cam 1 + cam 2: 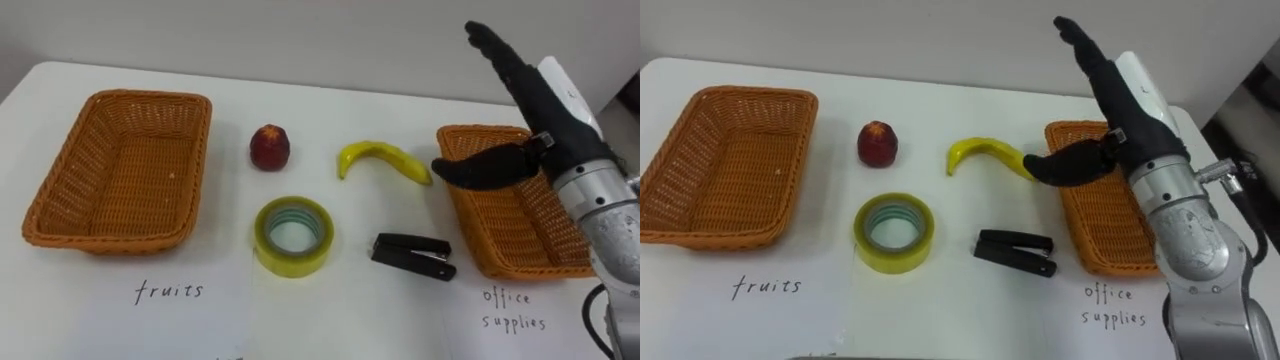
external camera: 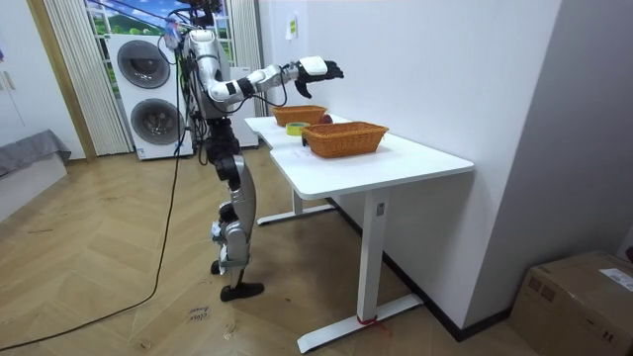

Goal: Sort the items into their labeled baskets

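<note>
Two woven orange-brown baskets are set at opposite ends of the white worktop (image 1: 330,100). The left basket (image 1: 150,98) is found empty. The right basket (image 1: 480,133) is partly hidden. Between them, a red round fruit (image 1: 269,147) and a curved yellow banana (image 1: 383,158) are laid in the far row. A yellow-green tape roll (image 1: 290,258), lying flat, and a closed black stapler (image 1: 412,256) are laid nearer.

I see apple (image 1: 269,147) and banana (image 1: 383,160) far, tape (image 1: 293,235) and stapler (image 1: 412,255) near, between left basket (image 1: 70,190) and right basket (image 1: 512,232).
</note>
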Tool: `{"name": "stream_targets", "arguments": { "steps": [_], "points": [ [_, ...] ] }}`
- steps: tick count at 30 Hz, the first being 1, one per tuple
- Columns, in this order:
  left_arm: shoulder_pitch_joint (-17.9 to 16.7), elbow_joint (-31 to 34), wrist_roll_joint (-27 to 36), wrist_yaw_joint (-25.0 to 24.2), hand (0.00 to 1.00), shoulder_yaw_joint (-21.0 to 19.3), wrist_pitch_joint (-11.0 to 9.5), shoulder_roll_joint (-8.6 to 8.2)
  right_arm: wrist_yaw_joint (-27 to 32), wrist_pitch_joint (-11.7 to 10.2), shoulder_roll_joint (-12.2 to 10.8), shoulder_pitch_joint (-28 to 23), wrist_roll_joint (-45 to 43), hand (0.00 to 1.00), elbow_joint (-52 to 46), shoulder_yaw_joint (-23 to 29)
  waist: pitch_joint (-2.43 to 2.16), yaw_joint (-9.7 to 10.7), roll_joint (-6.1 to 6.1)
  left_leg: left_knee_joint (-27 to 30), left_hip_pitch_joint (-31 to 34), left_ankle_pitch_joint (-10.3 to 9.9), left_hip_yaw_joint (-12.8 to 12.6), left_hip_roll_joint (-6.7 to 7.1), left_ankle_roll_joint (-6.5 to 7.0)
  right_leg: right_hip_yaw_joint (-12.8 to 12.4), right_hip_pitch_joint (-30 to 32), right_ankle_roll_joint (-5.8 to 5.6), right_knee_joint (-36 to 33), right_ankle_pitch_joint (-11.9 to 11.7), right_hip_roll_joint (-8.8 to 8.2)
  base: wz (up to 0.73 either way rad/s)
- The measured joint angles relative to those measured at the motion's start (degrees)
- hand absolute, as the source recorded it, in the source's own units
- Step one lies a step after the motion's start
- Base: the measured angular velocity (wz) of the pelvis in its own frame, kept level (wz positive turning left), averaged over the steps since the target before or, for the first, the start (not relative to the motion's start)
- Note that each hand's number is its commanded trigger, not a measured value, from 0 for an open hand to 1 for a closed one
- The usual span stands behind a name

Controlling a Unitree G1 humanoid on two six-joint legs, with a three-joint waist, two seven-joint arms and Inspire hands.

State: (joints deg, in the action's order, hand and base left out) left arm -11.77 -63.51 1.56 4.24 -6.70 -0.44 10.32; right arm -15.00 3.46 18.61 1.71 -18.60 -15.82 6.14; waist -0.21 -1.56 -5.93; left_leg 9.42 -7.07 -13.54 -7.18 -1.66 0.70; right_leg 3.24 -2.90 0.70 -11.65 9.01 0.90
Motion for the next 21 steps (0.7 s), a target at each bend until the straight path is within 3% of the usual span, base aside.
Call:
{"name": "stream_targets", "arguments": {
  "steps": [10,21],
  "points": [
    [0.45,0.66,-0.06,-0.02,0.00,0.05,0.14,-0.01,-3.99,0.35,0.00,0.00,-1.99,0.00,0.00,-0.06,0.08,-0.36,0.00,0.16,0.57,0.00,0.51,0.08,0.00,0.16,0.09,0.00,0.34,-0.01,-0.04,0.02],
    [1.07,3.32,0.00,-1.07,0.00,0.42,0.28,-0.07,-10.58,1.81,-0.31,-0.76,-2.65,0.00,0.02,-4.99,0.13,-1.07,0.19,0.20,0.89,0.02,1.08,0.08,-0.02,0.70,0.14,0.03,1.06,-0.26,0.01,0.02]
  ]
}}
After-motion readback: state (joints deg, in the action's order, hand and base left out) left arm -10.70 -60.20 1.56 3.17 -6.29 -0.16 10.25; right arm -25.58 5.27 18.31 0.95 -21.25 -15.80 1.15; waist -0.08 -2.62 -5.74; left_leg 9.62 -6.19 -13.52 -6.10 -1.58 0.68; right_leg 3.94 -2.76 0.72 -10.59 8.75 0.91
